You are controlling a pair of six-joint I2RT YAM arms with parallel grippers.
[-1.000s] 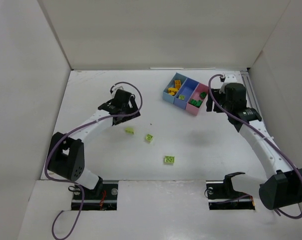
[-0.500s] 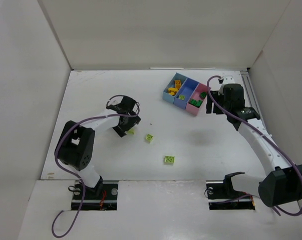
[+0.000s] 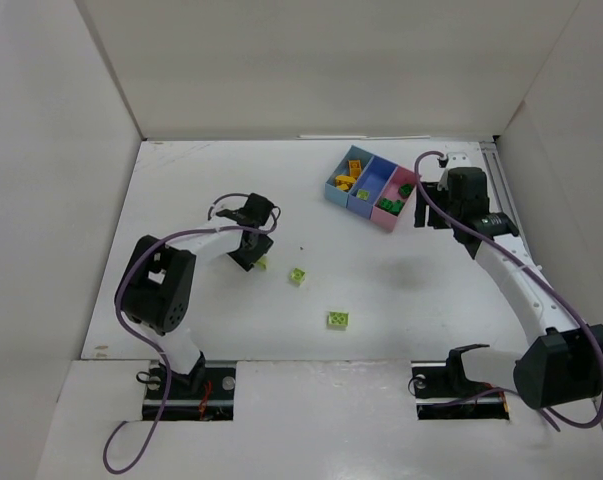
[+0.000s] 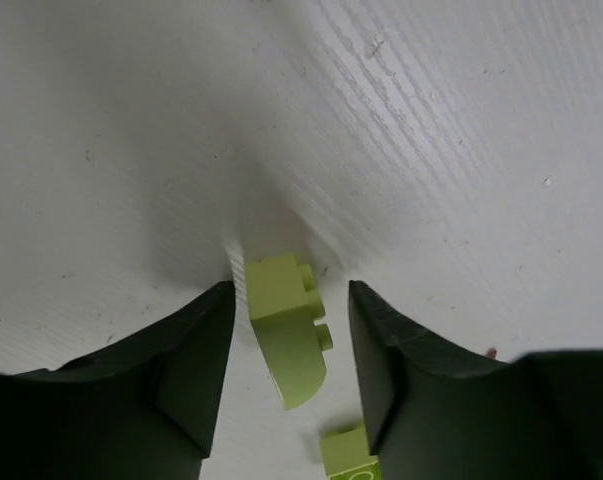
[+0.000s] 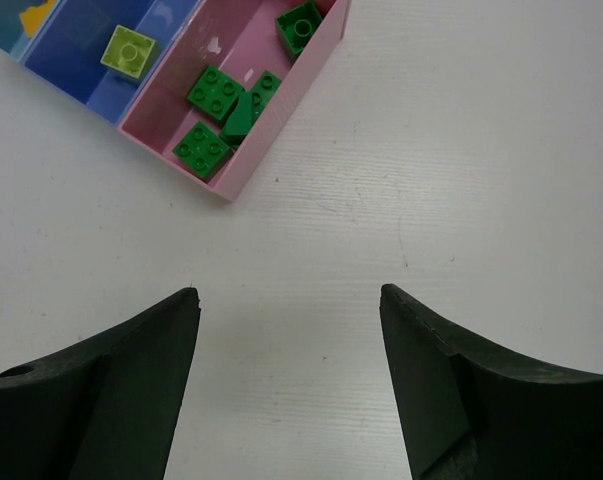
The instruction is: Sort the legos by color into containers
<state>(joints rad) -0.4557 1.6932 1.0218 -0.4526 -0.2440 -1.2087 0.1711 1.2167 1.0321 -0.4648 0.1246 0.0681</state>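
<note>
now | left jaws have dropped astride lime lego (image 4: 281, 340) on tabletop (image 4: 461, 150), closing, still gapped | right jaws apart, empty, near pink bin (image 5: 286, 100) | i read: pickup under way

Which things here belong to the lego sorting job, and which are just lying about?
Job: lime lego between the fingers of the left hand; two more lime legos on the table; light blue bin, darker blue bin, pink bin, all holding legos.
Lying about: purple cables; white enclosure walls.

a lab test cell: white board walls (image 3: 311, 70) enclose the robot table (image 3: 401, 290).
</note>
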